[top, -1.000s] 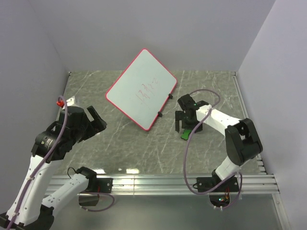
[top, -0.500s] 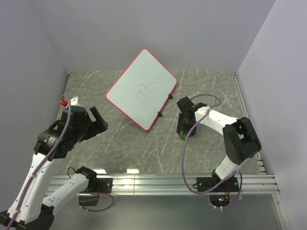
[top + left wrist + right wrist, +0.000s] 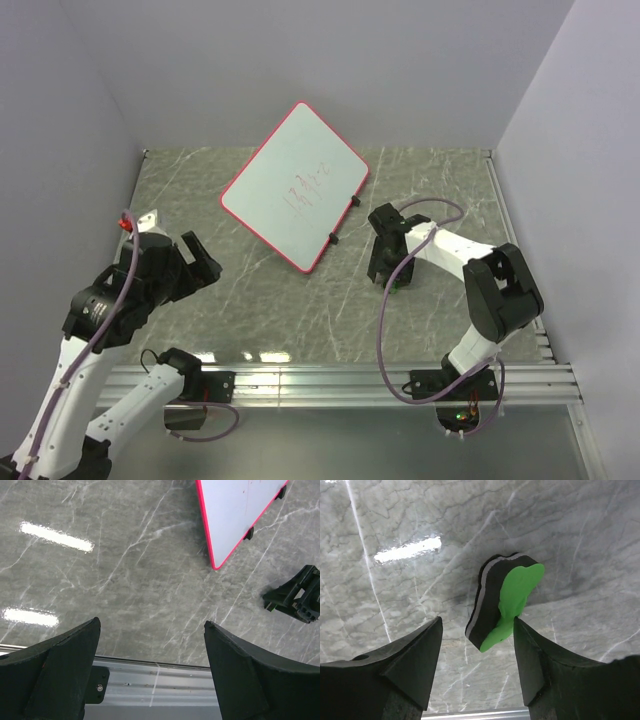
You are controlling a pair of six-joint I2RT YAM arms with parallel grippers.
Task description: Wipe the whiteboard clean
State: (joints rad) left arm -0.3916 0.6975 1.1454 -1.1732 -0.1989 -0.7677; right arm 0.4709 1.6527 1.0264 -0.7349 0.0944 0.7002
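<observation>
The whiteboard (image 3: pixel 295 187) lies tilted at the back middle of the table, white with a red-pink rim, small black feet on its right edge and faint red scribbles near its centre; one corner shows in the left wrist view (image 3: pixel 235 515). The green and black eraser (image 3: pixel 502 600) lies on the table right of the board. My right gripper (image 3: pixel 385 272) is low over it, open, its fingers (image 3: pixel 540 665) on either side of the eraser's near end, one finger touching the green top. My left gripper (image 3: pixel 200 258) is open and empty at the left, away from the board.
Grey marble table (image 3: pixel 300 300) with a metal rail (image 3: pixel 340 380) along the near edge. Purple-grey walls stand at the left, back and right. A small red-tipped thing on a pale mount (image 3: pixel 128 222) sits on my left wrist. The right gripper shows in the left wrist view (image 3: pixel 297 597).
My right gripper has come down over the eraser, which is now mostly hidden under it in the top view. My left arm has stayed about where it was.
</observation>
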